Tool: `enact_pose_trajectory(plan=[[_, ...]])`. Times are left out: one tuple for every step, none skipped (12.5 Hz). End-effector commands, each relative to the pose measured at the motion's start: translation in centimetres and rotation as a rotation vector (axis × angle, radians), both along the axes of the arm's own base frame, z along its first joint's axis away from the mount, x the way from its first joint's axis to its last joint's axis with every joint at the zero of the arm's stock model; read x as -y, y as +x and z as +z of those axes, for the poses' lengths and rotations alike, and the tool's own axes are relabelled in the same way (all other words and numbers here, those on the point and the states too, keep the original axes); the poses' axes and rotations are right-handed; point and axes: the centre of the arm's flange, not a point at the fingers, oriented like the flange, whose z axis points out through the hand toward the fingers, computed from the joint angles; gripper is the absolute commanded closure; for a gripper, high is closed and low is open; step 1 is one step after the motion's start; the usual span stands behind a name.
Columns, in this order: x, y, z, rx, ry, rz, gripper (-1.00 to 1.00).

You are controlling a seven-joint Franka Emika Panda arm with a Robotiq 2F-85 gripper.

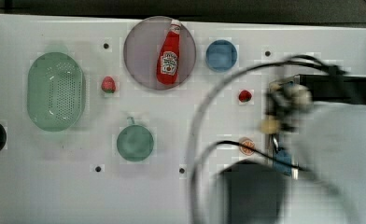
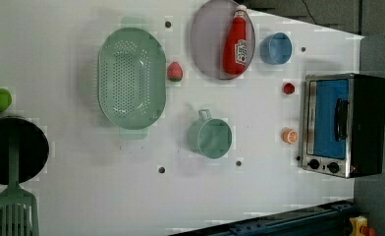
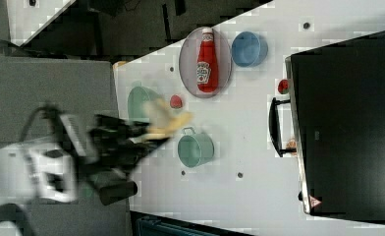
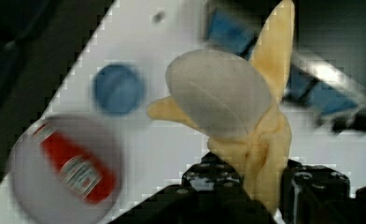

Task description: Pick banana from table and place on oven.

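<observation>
Though already picked up off the table (image 2: 58, 49), not yet put on the oven (image 2: 343, 125). Pinched by its peel between the two fingers of the gripper (image 4: 258, 186): the banana (image 4: 218, 98), peel strips sticking out. Up in the air, toward 3 o'clock in the top view, near the oven but, by the look of it, not over the roof yet. Left to do: carry over the black roof, lower, let go.

Counting in the left view, from 9 o'clock across to 3 o'clock:
- one green ball (image 2: 0, 100)
- one black pan (image 2: 13, 150)
- one green spatula (image 2: 11, 211)
- one green colander (image 2: 131, 81)
- one strawberry (image 2: 175, 72), just beside the colander
- one green cup (image 2: 210, 137)
- one grey plate (image 2: 205, 34), with one ketchup bottle (image 2: 237, 42) lying on it
- one blue bowl (image 2: 275, 48)
- a second strawberry (image 2: 288, 88), so two in all
- one orange slice (image 2: 289, 135)
- one oven

Plus one banana, in the gripper.
</observation>
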Motion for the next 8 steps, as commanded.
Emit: enact_pose_trajectory(plan=[[9.1, 0.0, -7.7, -0.116, -0.036, 0.110, 0.45], [11.6, -0.3, -8.9, -0.124, -0.051, 0.128, 0.46], [13.8, -0.5, -10.2, -0.140, -0.069, 0.167, 0.45], [15.7, -0.5, -11.6, -0.152, -0.092, 0.213, 0.45], [17.0, -0.4, -13.0, -0.164, -0.117, 0.257, 0.45], [17.9, -0.1, -14.4, -0.174, -0.139, 0.282, 0.45], [18.4, 0.1, -15.7, -0.191, -0.144, 0.288, 0.37], [18.5, 0.2, -16.9, -0.211, -0.134, 0.284, 0.18]])
